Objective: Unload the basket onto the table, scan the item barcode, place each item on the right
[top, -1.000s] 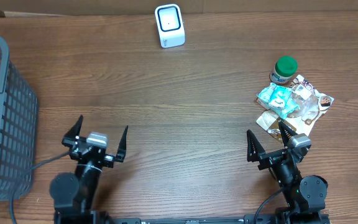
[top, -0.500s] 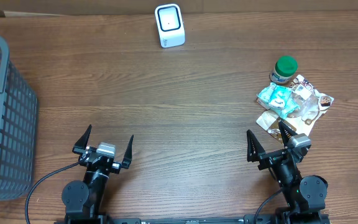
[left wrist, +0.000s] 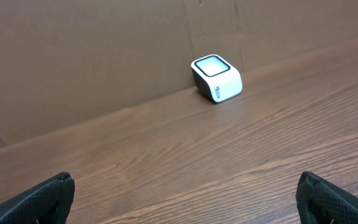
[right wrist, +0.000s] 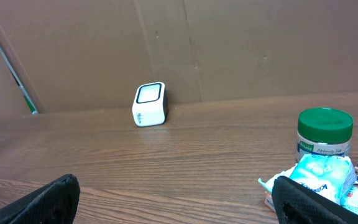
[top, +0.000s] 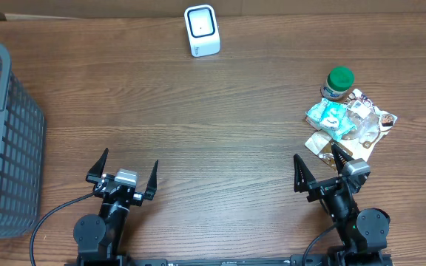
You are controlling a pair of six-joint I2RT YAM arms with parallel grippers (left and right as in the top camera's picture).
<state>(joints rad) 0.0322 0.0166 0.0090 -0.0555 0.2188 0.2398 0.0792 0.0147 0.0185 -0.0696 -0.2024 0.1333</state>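
A white barcode scanner (top: 202, 30) with a dark window stands at the table's far edge; it shows too in the left wrist view (left wrist: 216, 78) and the right wrist view (right wrist: 150, 104). A pile of items sits at the right: a green-lidded jar (top: 339, 83) (right wrist: 324, 132), a teal packet (top: 327, 115) (right wrist: 321, 177) and clear-wrapped snacks (top: 369, 122). My left gripper (top: 124, 170) is open near the front left, with only bare wood between its fingers. My right gripper (top: 319, 169) is open near the front right, just short of the pile, holding nothing.
A grey mesh basket (top: 4, 140) fills the left edge of the table. A brown cardboard wall (left wrist: 104, 50) backs the table behind the scanner. A tan packet (top: 320, 143) lies at the pile's near side, close to my right gripper's finger.
The left arm shifted slightly right and toward the front edge early in the second, then held still. The right arm and the items have not moved.
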